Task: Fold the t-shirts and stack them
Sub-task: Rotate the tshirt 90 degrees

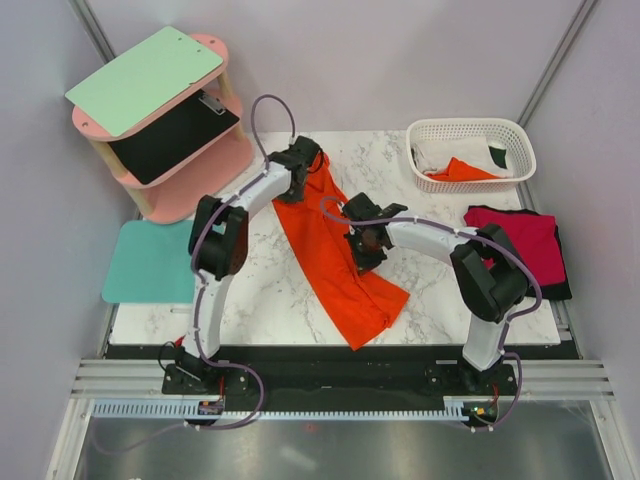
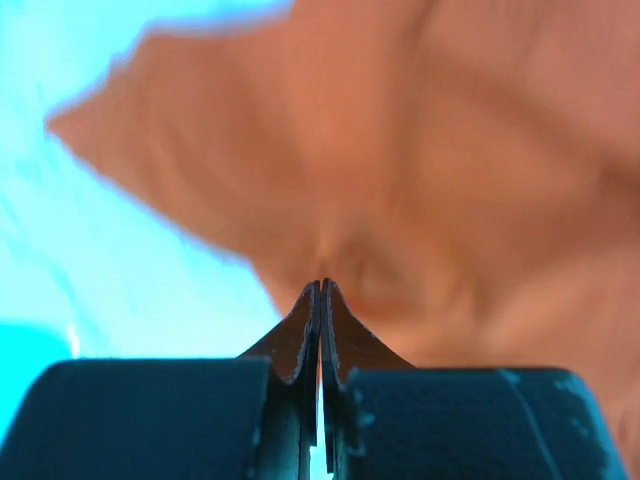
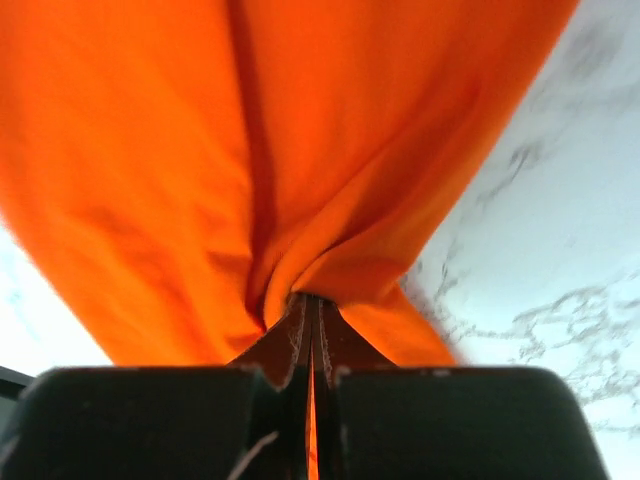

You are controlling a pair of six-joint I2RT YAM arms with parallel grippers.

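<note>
The orange t-shirt (image 1: pixel 332 262) is lying as a long, bunched band across the marble table (image 1: pixel 250 290), running from the far middle toward the near right. The left gripper (image 2: pixel 320 287) is pinching its far end, jaws pressed together on a fold of the cloth. The right gripper (image 3: pixel 312 300) is doing the same further along the band, clamped tight on an orange pleat. Two grips set apart like this are probably serving one purpose – to pull the shirt open and flat, because it is too crumpled to fold yet. A crimson t-shirt (image 1: pixel 518 243) is resting folded at the right edge, likely as the start of the stack – while more shirts are waiting in the white basket (image 1: pixel 470 124) at the far right.
</note>
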